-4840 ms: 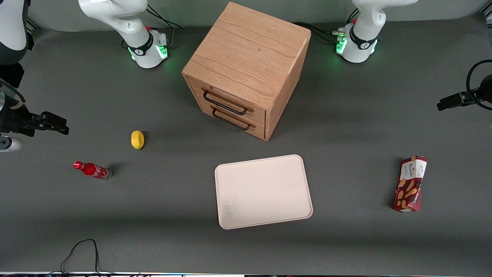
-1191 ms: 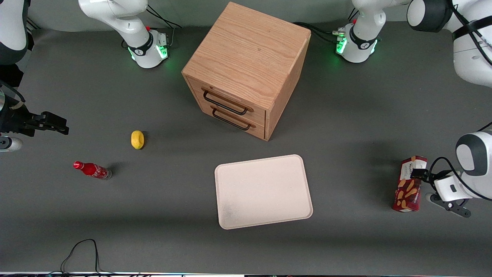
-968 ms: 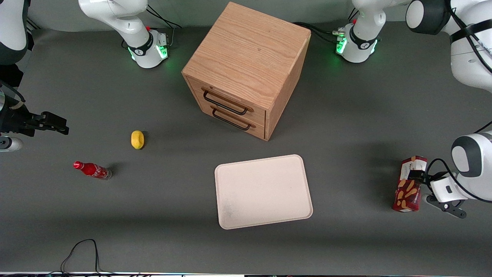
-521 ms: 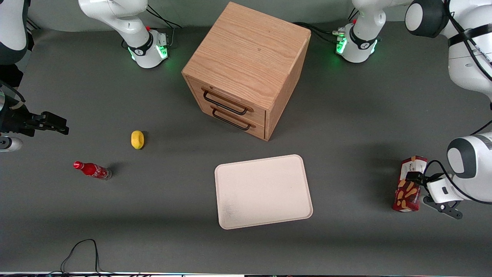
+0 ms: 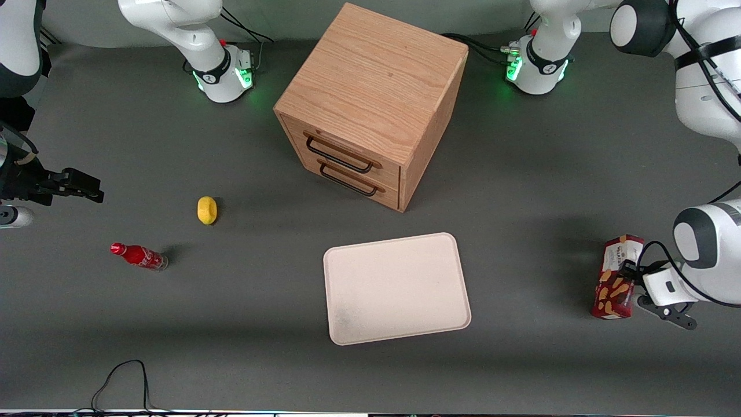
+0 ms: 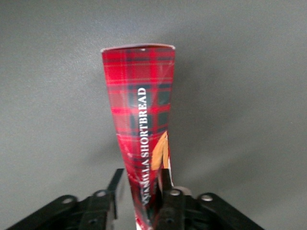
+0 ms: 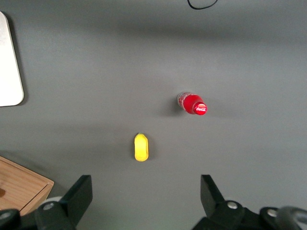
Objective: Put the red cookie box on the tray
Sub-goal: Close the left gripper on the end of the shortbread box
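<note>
Plain grey tabletop point(image 5: 521, 359), nothing fancy. The jaws of the gripper point(image 6: 144, 191) were about half open, pinching the narrow edge of the red cookie box point(image 6: 142, 139), probably because that thin side was the only part they could span. The box sat down at the working arm's end, well apart from the tray point(image 5: 396, 288) mid-table, with the drawer cabinet point(image 5: 370, 104) farther from the camera.

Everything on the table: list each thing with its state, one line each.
red cookie box: on the table, off the tray, gripper around it.
gripper: about half open around the box.
tray: flat, nothing on it.
wooden drawer cabinet: both drawers closed.
red soda bottle: lying on its side, capped.
yellow lemon: lying loose.
</note>
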`<state>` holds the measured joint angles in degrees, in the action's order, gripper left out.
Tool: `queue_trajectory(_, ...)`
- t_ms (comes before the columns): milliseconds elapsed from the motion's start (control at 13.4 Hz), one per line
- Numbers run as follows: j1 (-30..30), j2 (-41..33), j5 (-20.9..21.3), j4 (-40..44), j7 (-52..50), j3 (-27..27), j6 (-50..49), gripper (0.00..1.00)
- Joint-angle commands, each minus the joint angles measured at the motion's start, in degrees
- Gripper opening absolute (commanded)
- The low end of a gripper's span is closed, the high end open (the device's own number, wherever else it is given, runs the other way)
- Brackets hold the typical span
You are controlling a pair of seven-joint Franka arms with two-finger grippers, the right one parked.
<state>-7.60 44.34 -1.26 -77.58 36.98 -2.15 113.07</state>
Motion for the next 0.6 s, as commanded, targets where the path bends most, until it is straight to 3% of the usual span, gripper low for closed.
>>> queue_trajectory(0, 0.31, -0.57, -0.76, -0.81, 0.9, -0.4, 0.66, 0.0)
queue_trajectory(521, 0.66, -1.8, -0.59, -0.81, 0.11, -0.4, -0.92, 0.0)
